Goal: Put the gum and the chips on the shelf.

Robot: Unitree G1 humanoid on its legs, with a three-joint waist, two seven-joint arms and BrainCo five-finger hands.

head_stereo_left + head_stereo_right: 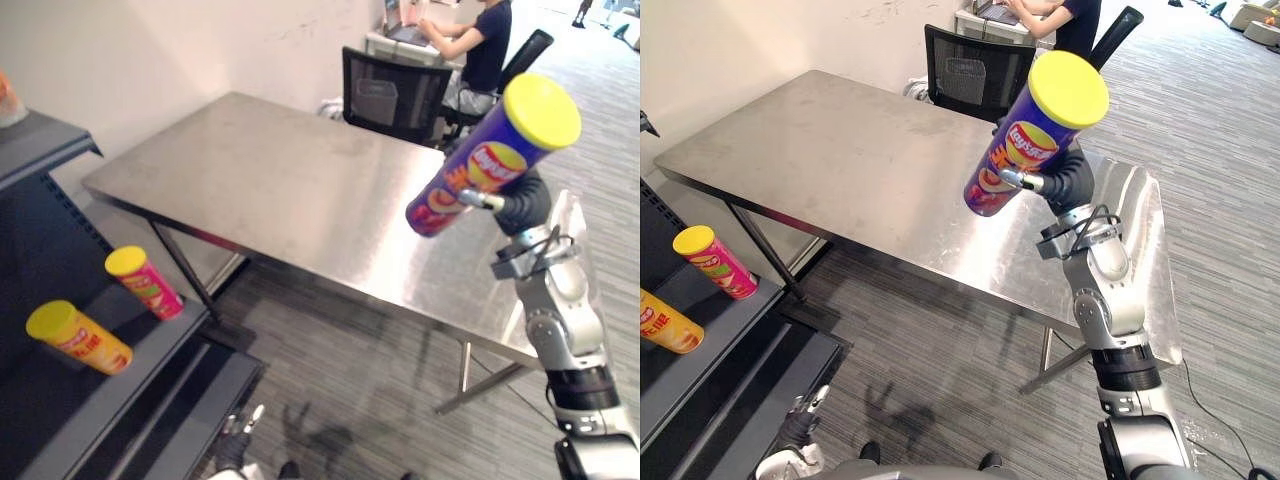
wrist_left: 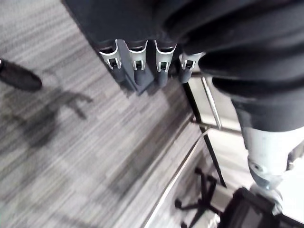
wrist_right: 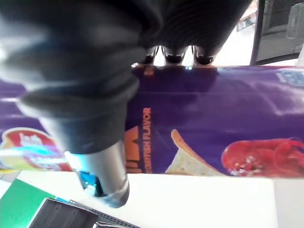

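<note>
A purple chips can (image 1: 480, 170) with a yellow lid is held up in the air, tilted, over the right end of the steel table (image 1: 270, 180). My right hand (image 1: 522, 203) is shut on it; in the right wrist view the fingers (image 3: 173, 53) curl over the can (image 3: 213, 118) and the thumb (image 3: 99, 166) presses its near side. My left hand (image 1: 235, 445) hangs low by the floor beside the shelf, its fingers (image 2: 137, 66) straight and holding nothing. On the dark shelf (image 1: 60, 400) at the left stand a pink can (image 1: 145, 282) and an orange can (image 1: 78, 337), both with yellow lids.
The shelf's upper board (image 1: 40, 145) juts out at the far left with an orange item (image 1: 8, 100) on it. Behind the table stands a black mesh chair (image 1: 395, 95), and a person (image 1: 480, 40) sits at a desk. Grey carpet lies between table and shelf.
</note>
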